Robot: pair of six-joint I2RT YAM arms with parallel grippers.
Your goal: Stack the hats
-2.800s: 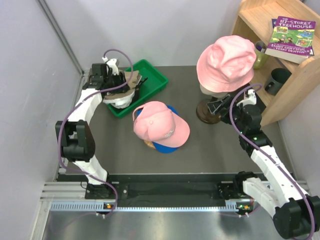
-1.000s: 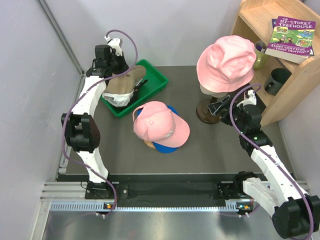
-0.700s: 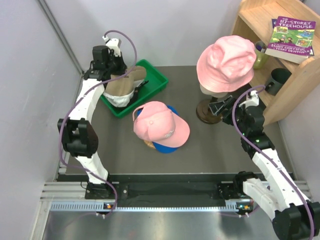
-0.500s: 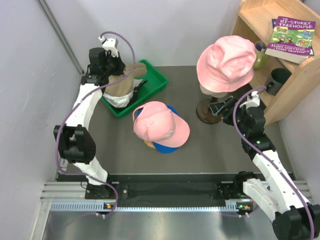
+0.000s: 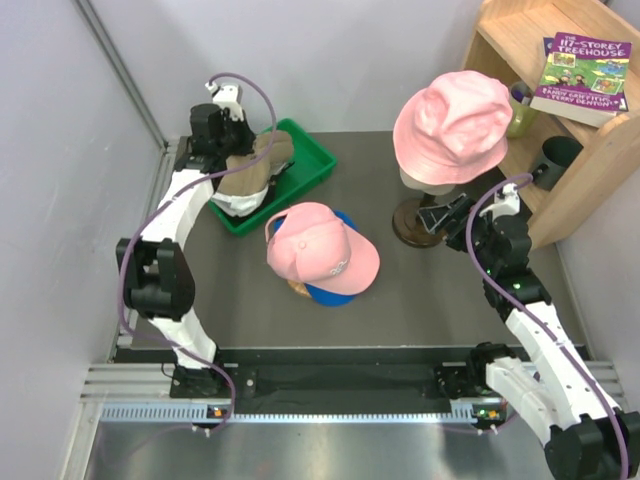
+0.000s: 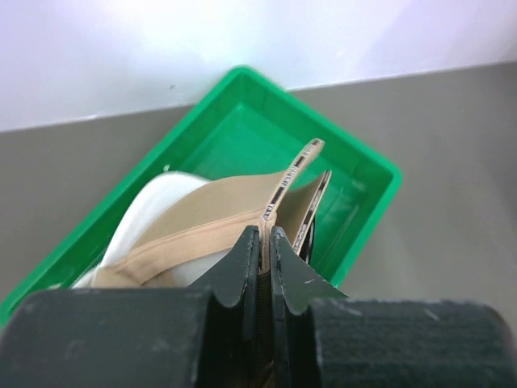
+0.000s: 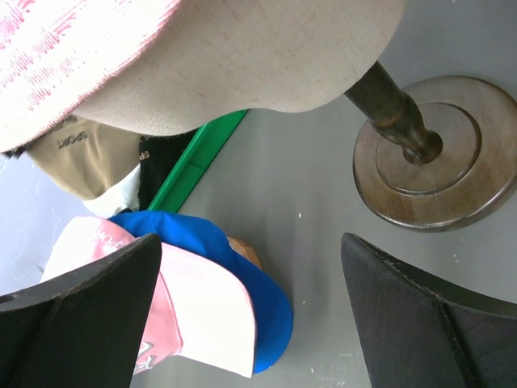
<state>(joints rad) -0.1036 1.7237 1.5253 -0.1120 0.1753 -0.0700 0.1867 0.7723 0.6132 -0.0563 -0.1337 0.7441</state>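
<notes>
Green plastic tray held a white fabric cap; left pincer clamped tan fabric cap crown edge above it; right pincer gaped over grey bench.

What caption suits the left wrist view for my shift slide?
Left fingers clamped shut on the tan cap, above the white cap in the green tray.

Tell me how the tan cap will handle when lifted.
The tan cap probably goes floppy at the crown, since its fabric drapes from the left hand. Its peak likely stays stiff: it shows a clean curved edge. It seems light, held by a thin pinch alone.
</notes>
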